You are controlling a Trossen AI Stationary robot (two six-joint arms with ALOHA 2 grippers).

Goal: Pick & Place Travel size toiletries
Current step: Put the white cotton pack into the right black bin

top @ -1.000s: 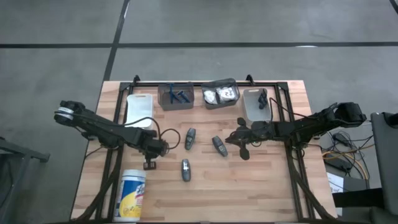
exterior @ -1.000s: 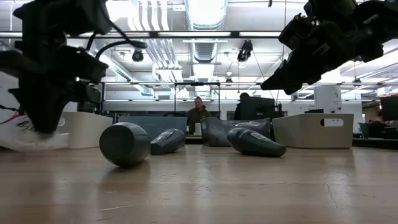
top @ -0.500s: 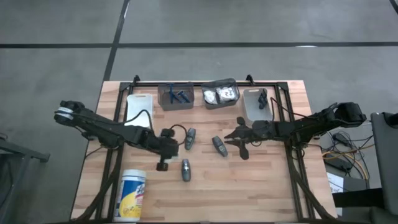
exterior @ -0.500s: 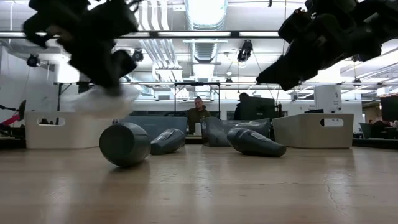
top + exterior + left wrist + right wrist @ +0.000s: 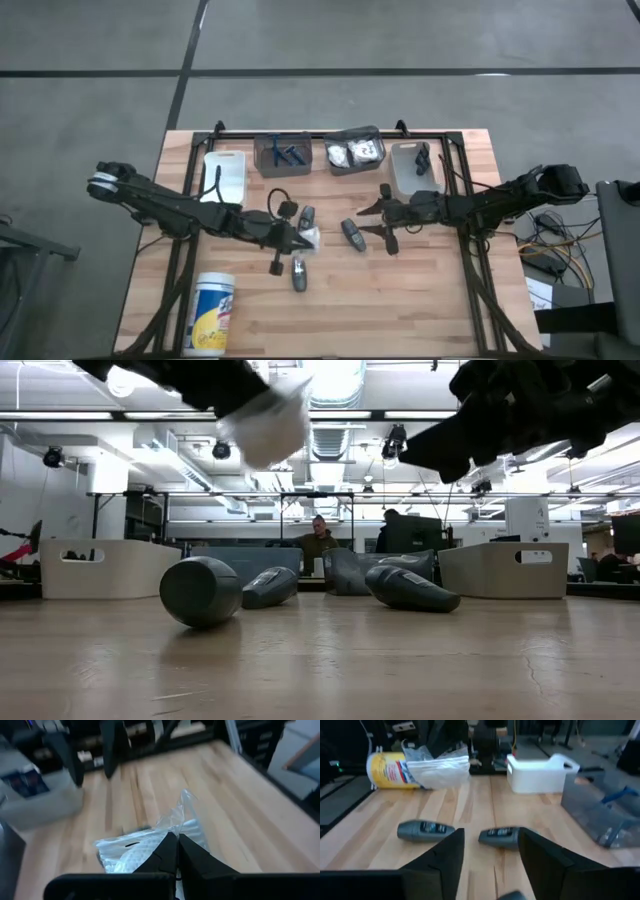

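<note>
Wooden slatted table [image 5: 400, 310], four bins along the far edge. White canister [image 5: 211, 311] lying at the near left corner. Three grey tubes [image 5: 352, 235] scattered mid-table. Left gripper [image 5: 176, 851] pinched on a crinkly clear-and-white packet [image 5: 307, 238], raised between two tubes. Right gripper [image 5: 384, 222] spread wide beside the rightmost tube.

Three dark grey tubes [image 5: 306, 223] [image 5: 352, 233] [image 5: 298, 273] are counted on the counter [image 5: 400, 310]. One white packet [image 5: 307, 239] is held up off it. Four bins [image 5: 224, 176] [image 5: 282, 155] [image 5: 354, 151] [image 5: 413, 169] are lined along the 12 o'clock edge. One white canister [image 5: 211, 314] lies toward 7 o'clock. Two arms are seen.
</note>
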